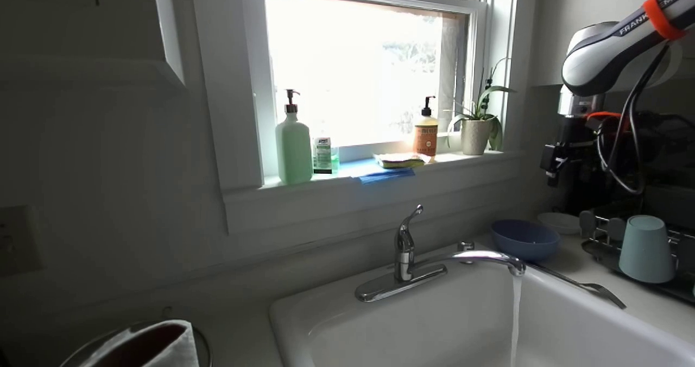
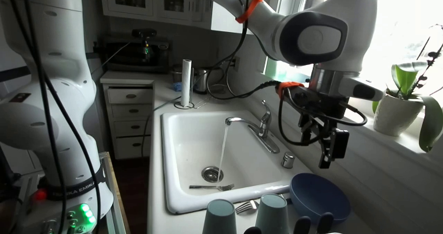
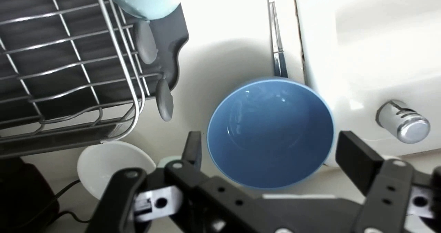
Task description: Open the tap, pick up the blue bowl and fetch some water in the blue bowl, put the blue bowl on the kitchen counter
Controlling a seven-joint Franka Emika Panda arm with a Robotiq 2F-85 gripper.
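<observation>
Counter (image 3: 224,24) is carrying blue bowl (image 3: 272,133), probably light, stiff, slick; spread fingers (image 3: 356,159) are hanging above, rim (image 3: 272,80) looking pinchable.

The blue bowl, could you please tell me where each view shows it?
In an exterior view: the blue bowl right of and below centre.
In an exterior view: the blue bowl at lower right.
In the wrist view: the blue bowl near centre, seen between the fingers.
Shared landmark: chrome cap on the sink rim.
</observation>
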